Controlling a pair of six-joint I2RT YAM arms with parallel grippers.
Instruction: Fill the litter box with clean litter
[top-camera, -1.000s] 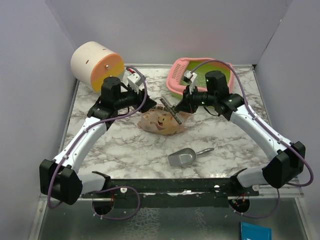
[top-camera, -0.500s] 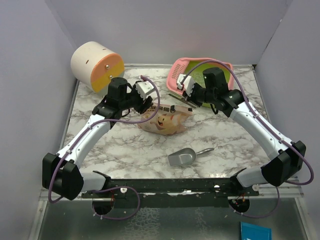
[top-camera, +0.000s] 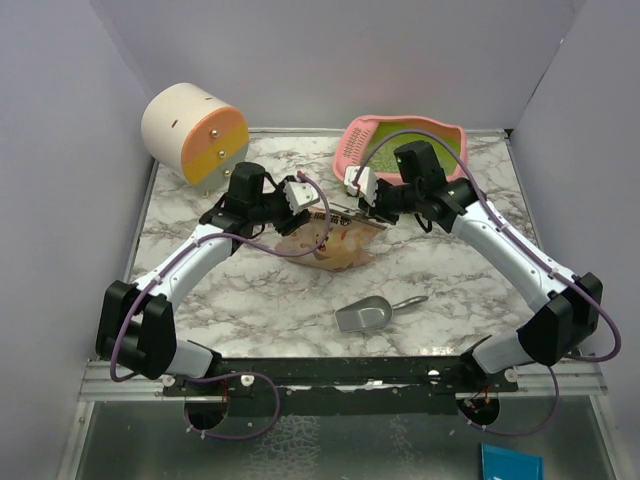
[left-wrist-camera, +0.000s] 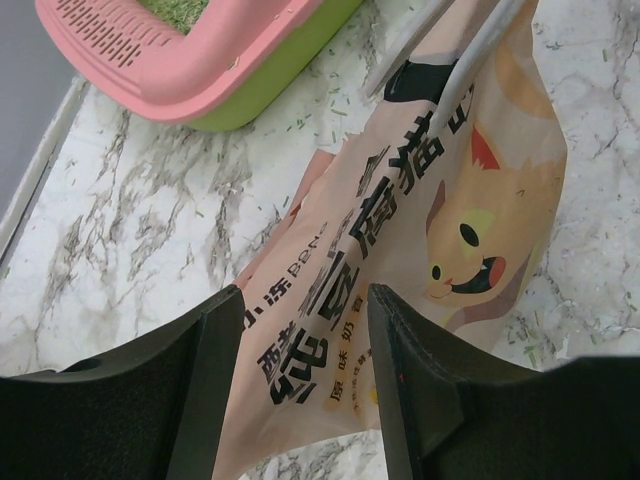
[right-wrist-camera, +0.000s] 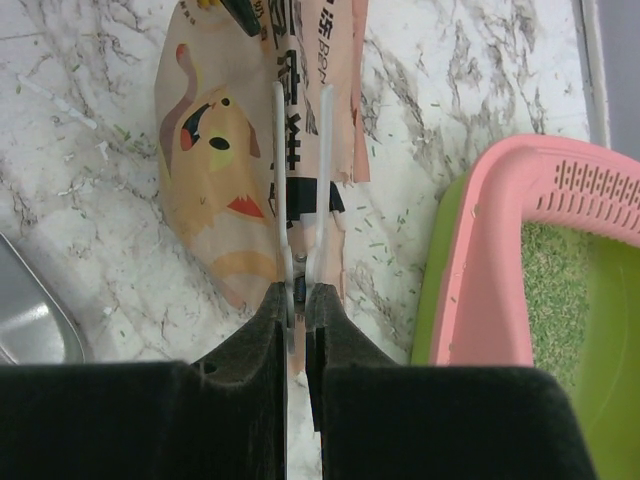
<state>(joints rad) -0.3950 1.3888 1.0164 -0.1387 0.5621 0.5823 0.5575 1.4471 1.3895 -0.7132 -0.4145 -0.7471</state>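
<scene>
One cream-and-orange cylinder (top-camera: 190, 125) lies on its side at the far left of the counter (top-camera: 250, 290). The left end effector (left-wrist-camera: 305, 300) has its jaws apart, straddling the top edge of the single cat-printed bag (top-camera: 335, 245), which stands upright. Whether the pads touch the bag cannot be made out.

A white two-rod clip (right-wrist-camera: 280, 160) lies along the bag, and the right end effector (right-wrist-camera: 298, 300) is pinched together on its near end.

There is one litter box (right-wrist-camera: 480, 260), in the far right corner of the counter. Its long axis runs roughly left to right along the back edge. From above the right arm covers its near side, and both wrist views cut it off at the frame.

The clean litter (right-wrist-camera: 555, 280) lies in the green basin – its depth is unclear – and stray bits dot the marble around the bag.

One metal scoop (top-camera: 365, 317) lies near the front, handle pointing right.
</scene>
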